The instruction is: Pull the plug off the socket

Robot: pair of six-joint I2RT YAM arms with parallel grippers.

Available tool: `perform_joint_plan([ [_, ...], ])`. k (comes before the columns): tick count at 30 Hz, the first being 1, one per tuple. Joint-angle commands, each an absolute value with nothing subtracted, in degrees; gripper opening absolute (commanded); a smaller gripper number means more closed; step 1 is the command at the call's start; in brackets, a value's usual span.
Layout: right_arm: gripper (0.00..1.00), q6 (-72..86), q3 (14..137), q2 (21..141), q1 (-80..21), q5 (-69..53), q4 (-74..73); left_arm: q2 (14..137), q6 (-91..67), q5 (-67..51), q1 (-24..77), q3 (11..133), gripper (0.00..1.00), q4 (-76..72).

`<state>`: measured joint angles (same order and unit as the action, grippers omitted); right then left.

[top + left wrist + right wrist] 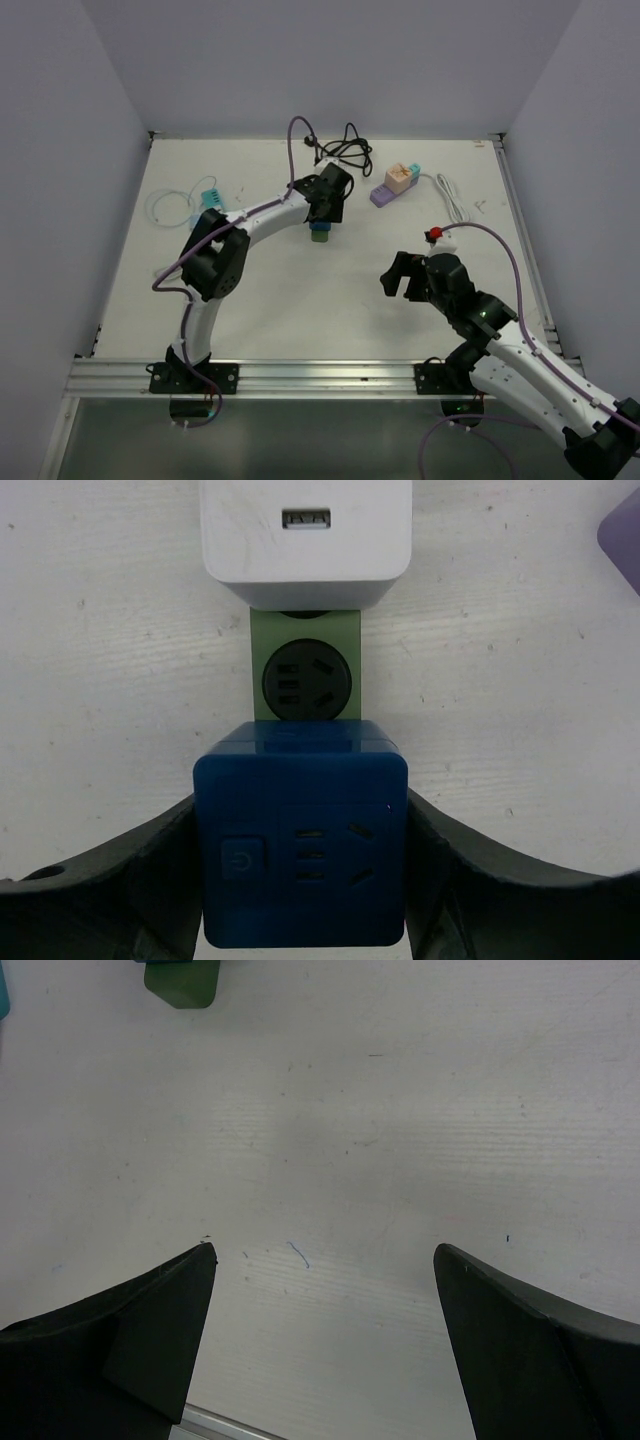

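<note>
In the left wrist view a blue socket cube (300, 840) with a power button sits between my left gripper's (300, 810) dark fingers (150, 870), which press its two sides. A green socket block (305, 675) with a black outlet runs under the cube. A white plug adapter (307, 530) with a USB port sits on the block's far end. From above, the left gripper (322, 215) covers most of this stack (319, 237). My right gripper (400, 275) is open and empty over bare table, and its wrist view (322, 1250) shows the same.
A purple power strip (382, 194) with an orange-and-white plug (400, 176) and a white cable (452, 195) lies at the back right. A black cable (345, 150) is coiled at the back. A teal item on a clear cable (208, 196) lies at the left.
</note>
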<state>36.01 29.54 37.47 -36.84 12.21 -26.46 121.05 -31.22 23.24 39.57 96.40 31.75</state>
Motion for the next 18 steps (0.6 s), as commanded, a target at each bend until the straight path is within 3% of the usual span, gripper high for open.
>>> perform_joint_plan([
  [1, 0.94, 36.5, 29.7, 37.1, -36.7, 11.4, -25.7, 118.4, -32.3, 22.8, 39.6, 92.6, 0.68, 31.1],
  [13, 0.92, 36.9, 29.1, 39.2, -36.7, 9.4, -23.6, 104.4, -35.3, 17.1, 41.5, 70.8, 0.36, 25.7],
  [18, 0.92, 37.4, 28.7, 39.9, -36.8, 8.0, -22.2, 97.0, -37.0, 13.5, 43.1, 62.4, 0.28, 25.3],
])
